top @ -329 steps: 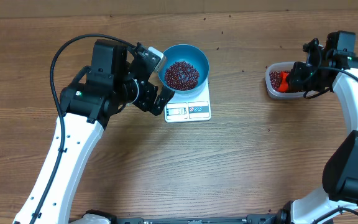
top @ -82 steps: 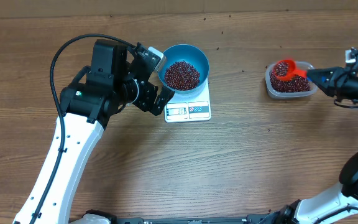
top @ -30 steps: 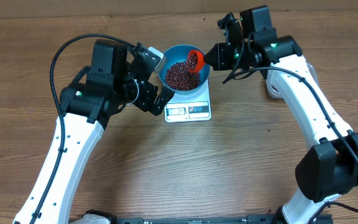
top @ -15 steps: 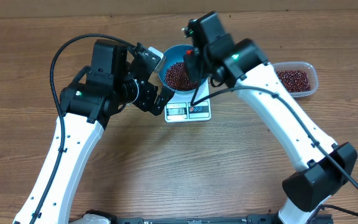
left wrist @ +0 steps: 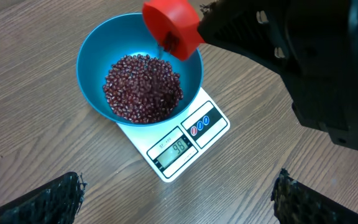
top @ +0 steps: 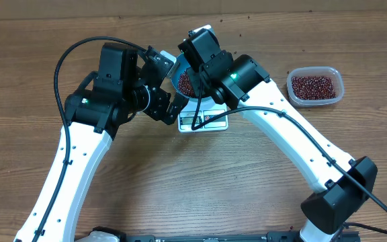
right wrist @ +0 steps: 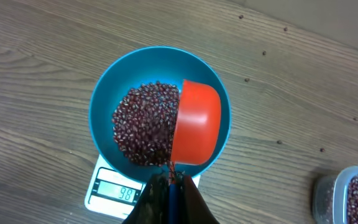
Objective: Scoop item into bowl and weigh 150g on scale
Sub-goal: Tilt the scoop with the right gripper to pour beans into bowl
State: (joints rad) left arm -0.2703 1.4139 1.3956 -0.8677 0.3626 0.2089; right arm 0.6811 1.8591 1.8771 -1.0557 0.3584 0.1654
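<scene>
My right pincer [right wrist: 169, 186] is clamped shut on the thin handle of the red scoop [right wrist: 196, 121], which is tipped on its side over the blue bowl [right wrist: 104, 102]. The scoop's mouth faces the heap of beans [right wrist: 138, 127] already in the bowl. The bowl sits on the white scale [left wrist: 211, 127], and the display shows a figure in the nineties, so I judge we are short of the target with more scooping to come.

My left pincer [left wrist: 176, 198] is spread wide with nothing in it, hanging just beside the bowl and scale.

My main worry is how close the scoop's outer edge hangs to the bowl's near rim. Any beans that leave on that side could skip over the rim onto the surface [top: 180, 181] and never be weighed. If I lower the scoop and it touches the rim or the heap, the reading will be false, or the bowl may slide on the scale. The grip is only on a narrow handle, so a quick wrist turn could twist the scoop.

The tub [top: 340, 87] of spare beans is well away to my right. A full load from there may overshoot, so I want partial scoops.
</scene>
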